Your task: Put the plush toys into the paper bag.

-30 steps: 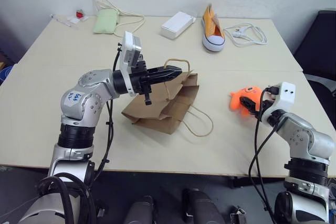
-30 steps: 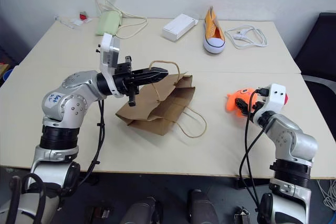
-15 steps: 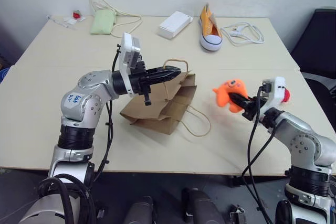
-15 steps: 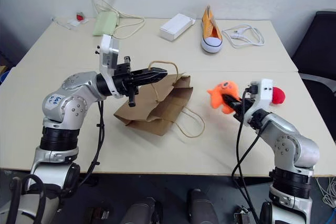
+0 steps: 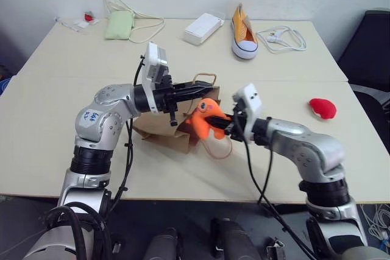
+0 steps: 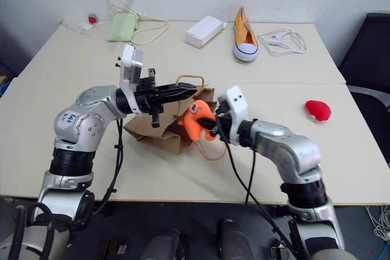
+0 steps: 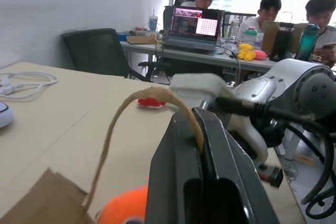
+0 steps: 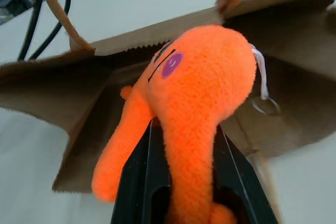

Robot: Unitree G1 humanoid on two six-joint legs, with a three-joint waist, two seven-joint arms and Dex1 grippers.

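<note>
Reaching in from the right, the right gripper (image 5: 224, 125) is clamped on the orange plush fish (image 5: 203, 117), its two black fingers (image 8: 137, 182) pressed against the toy's body on either side. It holds the fish off the desk (image 5: 55, 132), right at the gaping mouth of the brown paper bag (image 5: 159, 132). In the right wrist view the toy's round eye faces up and the bag's dark inside opens just behind it.

The bag lies near the middle of the desk, somewhat toward the front edge, with its mouth turned to the right. The left gripper (image 5: 204, 89) is pinched shut on the bag's upper looped handle (image 7: 137, 124), lifting that side so the mouth stays spread. The lower handle (image 6: 210, 150) trails on the desk below the fish.

The small red plush toy (image 5: 322, 108) sits alone near the right edge of the desk, well apart from the bag and both grippers.

Along the far edge, from the right corner toward the left, lie a coiled white cable (image 5: 281, 37), an orange-and-white sneaker (image 5: 243, 31), a white box (image 5: 205, 28), and a pale green pouch (image 5: 120, 25) with its cord looping around it. A small red-and-white item (image 5: 86, 19) lies at the far left corner; I cannot tell what it is.
</note>
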